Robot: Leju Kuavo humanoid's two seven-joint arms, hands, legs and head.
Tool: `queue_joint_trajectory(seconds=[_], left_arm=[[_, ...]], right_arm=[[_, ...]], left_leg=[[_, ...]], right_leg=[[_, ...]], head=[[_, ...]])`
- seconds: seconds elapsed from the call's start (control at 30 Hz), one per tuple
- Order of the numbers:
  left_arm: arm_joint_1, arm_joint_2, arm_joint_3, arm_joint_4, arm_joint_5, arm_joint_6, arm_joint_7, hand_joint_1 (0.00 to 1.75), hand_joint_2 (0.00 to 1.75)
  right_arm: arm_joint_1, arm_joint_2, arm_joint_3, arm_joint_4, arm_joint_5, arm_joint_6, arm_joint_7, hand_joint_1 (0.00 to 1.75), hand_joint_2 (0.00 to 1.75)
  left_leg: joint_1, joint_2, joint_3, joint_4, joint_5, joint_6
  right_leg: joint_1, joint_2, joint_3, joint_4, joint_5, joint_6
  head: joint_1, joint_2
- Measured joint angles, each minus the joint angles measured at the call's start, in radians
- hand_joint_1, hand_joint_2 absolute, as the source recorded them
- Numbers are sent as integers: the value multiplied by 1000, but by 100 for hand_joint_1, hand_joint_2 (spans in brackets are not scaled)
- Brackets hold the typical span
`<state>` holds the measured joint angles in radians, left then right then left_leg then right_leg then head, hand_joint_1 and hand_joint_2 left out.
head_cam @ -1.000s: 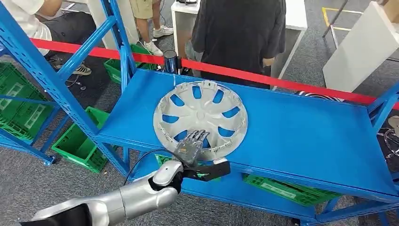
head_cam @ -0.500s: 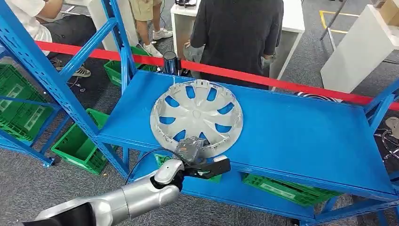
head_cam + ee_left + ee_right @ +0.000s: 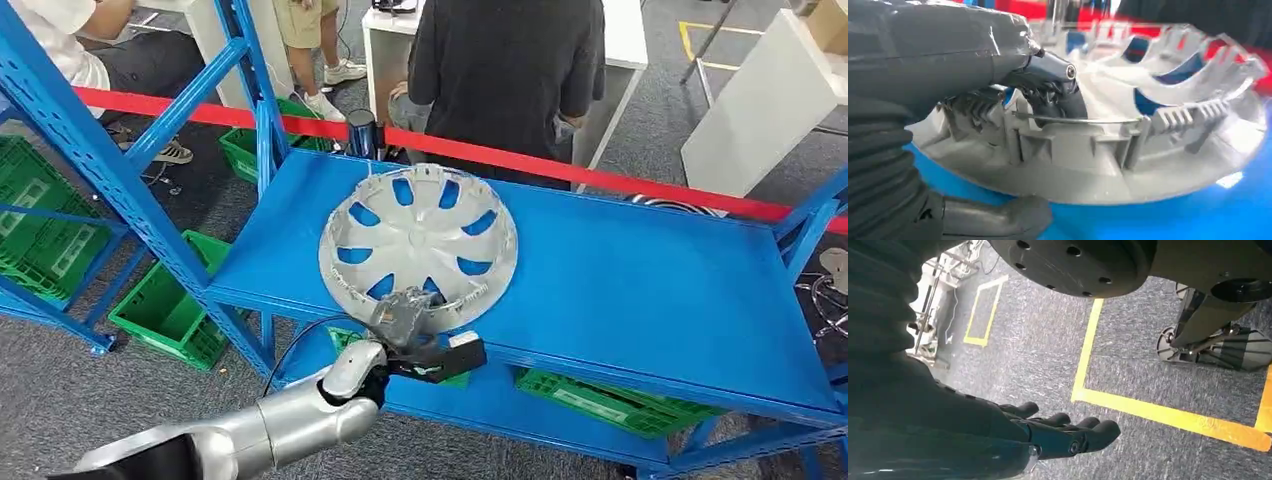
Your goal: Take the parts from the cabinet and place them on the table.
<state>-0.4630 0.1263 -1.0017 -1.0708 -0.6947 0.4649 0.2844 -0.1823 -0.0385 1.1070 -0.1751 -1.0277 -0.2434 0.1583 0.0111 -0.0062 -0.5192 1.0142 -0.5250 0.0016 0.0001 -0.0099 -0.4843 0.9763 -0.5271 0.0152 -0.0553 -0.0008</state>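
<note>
Running across the far side of the blue metal cabinet shelf (image 3: 640, 270), a red barrier tape (image 3: 520, 160) separated it from a person in a dark shirt (image 3: 510, 70) standing at twelve o'clock, directly behind the part. Green plastic crates (image 3: 165, 310) sat on the floor at nine o'clock and under the shelf. A white worktop (image 3: 625, 30) stood beyond the person.

One round silver plastic wheel cover (image 3: 418, 250) lay on the shelf, its near edge at six o'clock tipped up off the blue surface. The left hand (image 3: 405, 312) reached in from six o'clock on a silver arm, fingers (image 3: 1048, 95) curled over the cover's rim and the thumb (image 3: 998, 220) under it, clamping that near edge. The wrist view showed the dark fingers hooked inside the ribbed rim by a thin wire ring (image 3: 1078, 120).

The right hand (image 3: 1048, 432) hung over grey carpet (image 3: 1148, 375) marked with yellow tape lines (image 3: 1168, 412), holding nothing, its fingers loosely extended and a little apart.
</note>
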Motion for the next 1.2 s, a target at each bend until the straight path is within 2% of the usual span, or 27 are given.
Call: queue_joint_trajectory(seconds=[0.07, 0.13, 0.67, 0.7, 0.77, 0.83, 0.87, 1.2], left_arm=[[14, -2, 7, -1, -8, 80, -57, 175, 175], [25, -1, 14, -6, -23, 109, -89, 175, 175], [67, 15, 38, -39, -54, 122, -108, 175, 175], [73, 16, 40, -43, -63, 137, -115, 175, 0], [82, 16, 48, -55, -104, 175, -129, 175, 0], [89, 18, 63, -71, -170, 184, -145, 175, 0], [97, 19, 73, -87, -208, 184, -161, 175, 175], [155, 19, 157, -267, -341, 184, -206, 175, 175]], right_arm=[[0, 0, 0, 0, 0, -1, 0, 0, 175], [0, 0, 0, 0, 1, -2, 0, 0, 175], [-1, 0, 2, 0, 6, -2, -3, 0, 175], [-1, 0, 2, 0, 6, -2, -3, 0, 175], [-1, 0, 2, 0, 6, -2, -2, 0, 175], [-1, 0, 2, 0, 5, -2, -3, 0, 175], [-1, 0, 2, 0, 4, -2, -3, 0, 175], [-1, 0, 7, 0, -2, -5, -6, 0, 175]], left_leg=[[0, -1, -1, 0, 0, 0], [0, -2, -2, 0, 0, 0], [0, -2, -12, 0, 0, 0], [0, -2, -13, 0, 0, 0], [0, -2, -13, 0, 0, 0], [0, -3, -14, 0, 0, 0], [0, -3, -14, 0, 0, 0], [0, -3, -16, 0, 0, 0]], right_leg=[[0, 0, 0, 0, 0, 0], [0, -1, -1, 0, 0, 0], [0, 0, -10, 0, 0, 0], [0, 0, -10, 0, 0, 0], [0, 0, -11, 0, 0, 0], [0, -1, -11, 0, 0, 0], [0, -1, -11, 0, 0, 0], [0, 0, -12, 0, 0, 0]], head=[[0, 0], [0, 0], [0, 0], [0, 0], [0, 0], [0, 0], [0, 0], [0, 0]])
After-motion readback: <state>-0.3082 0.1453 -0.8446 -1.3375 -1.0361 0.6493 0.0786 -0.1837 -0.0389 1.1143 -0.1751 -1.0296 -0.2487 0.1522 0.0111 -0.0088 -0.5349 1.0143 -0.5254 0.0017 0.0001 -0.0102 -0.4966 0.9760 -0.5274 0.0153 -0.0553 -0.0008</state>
